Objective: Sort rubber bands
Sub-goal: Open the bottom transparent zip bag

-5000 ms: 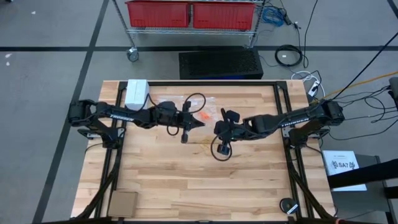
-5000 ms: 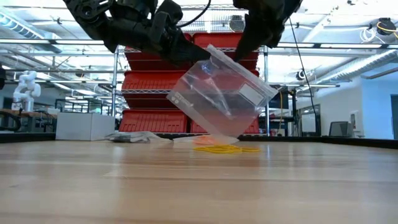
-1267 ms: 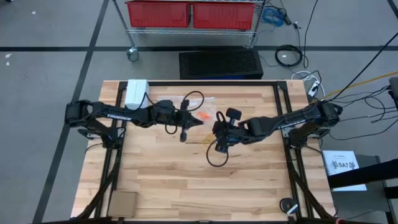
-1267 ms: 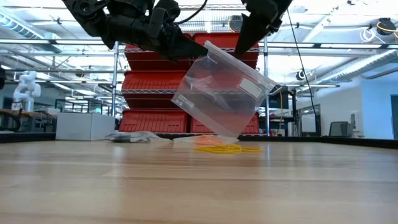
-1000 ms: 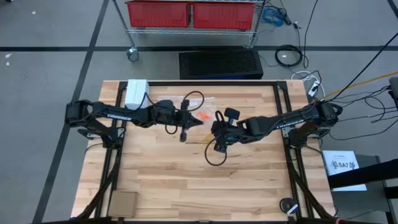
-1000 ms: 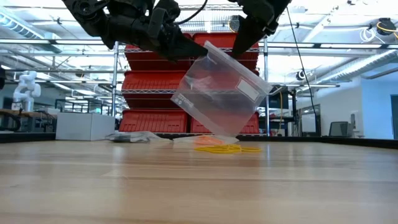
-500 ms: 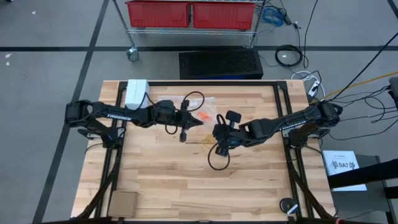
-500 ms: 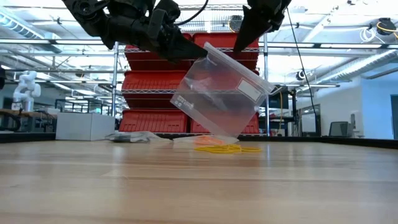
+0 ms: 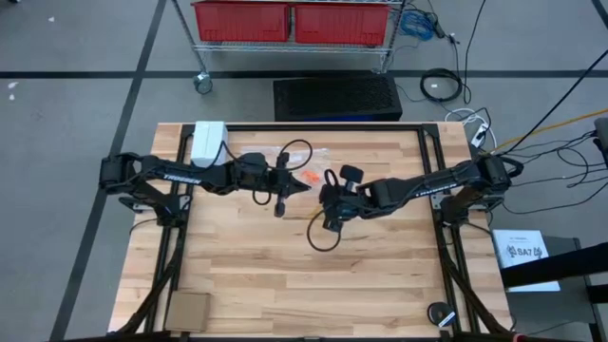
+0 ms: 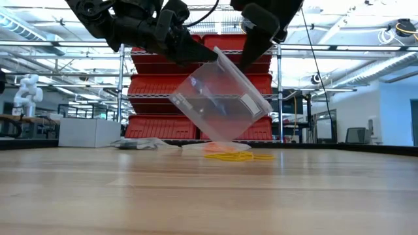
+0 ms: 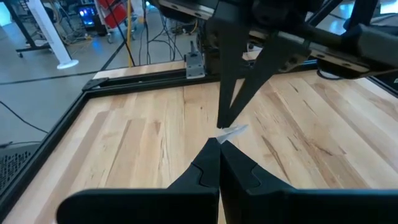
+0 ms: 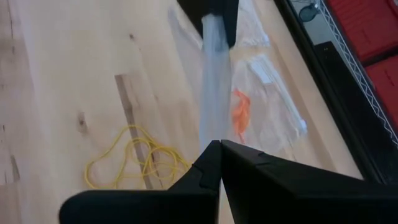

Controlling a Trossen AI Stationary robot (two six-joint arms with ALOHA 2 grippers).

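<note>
The left pincer [image 10: 208, 57] was seen clamped shut on 1 upper corner of a clear bag [image 10: 219, 101], which hung tilted in the air just below it. Compared with half a second before, the left arm was found unmoved, while the bag had been swung and twisted: its lower body was turned toward the left arm's side.

Directly beneath the bag, on the table [image 9: 285, 266], a small heap of yellow rubber bands [image 10: 232, 156] was seen, with orange ones [image 12: 241, 112] lying beside it inside another flat bag [image 12: 267, 106] that rested on the wood. Neither heap had been disturbed.

The right pincer [image 10: 247, 60] was shut on the opposite edge of the bag's mouth, just beside the left one. It had been shifted a little toward the left pincer since half a second earlier. It was judged that the bag was being held up flat, not yet open, and that no bands had yet been dropped in.
</note>
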